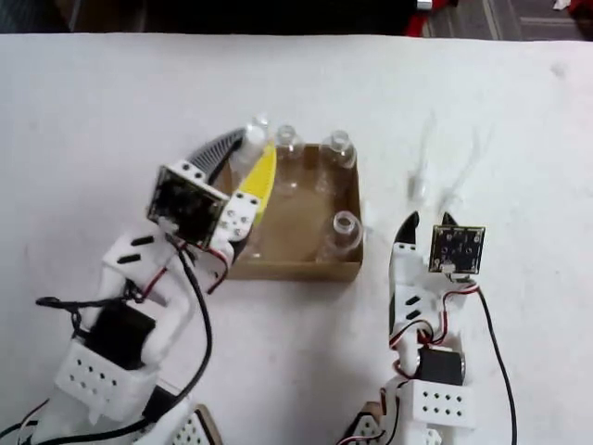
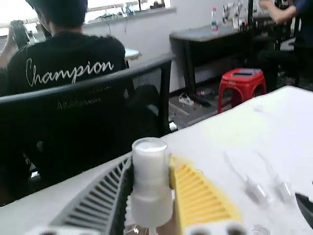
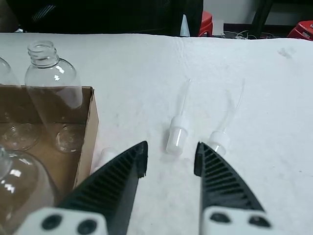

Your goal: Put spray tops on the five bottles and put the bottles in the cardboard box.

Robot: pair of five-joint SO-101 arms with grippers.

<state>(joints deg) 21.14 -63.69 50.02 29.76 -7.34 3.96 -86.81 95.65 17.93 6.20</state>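
We see the left gripper, ribbed grey and yellow fingers, clamped on a white cylindrical plastic spray top. The right gripper has its black ribbed fingers spread, with loose tubed spray tops just beyond the tips.

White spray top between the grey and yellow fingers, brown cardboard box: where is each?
White spray top [image 2: 150, 178], left wrist view, on its cylindrical body.
Brown cardboard box [image 1: 296, 270], high view, on its near wall.

The cardboard box is brown, bottles clear, spray tops white.
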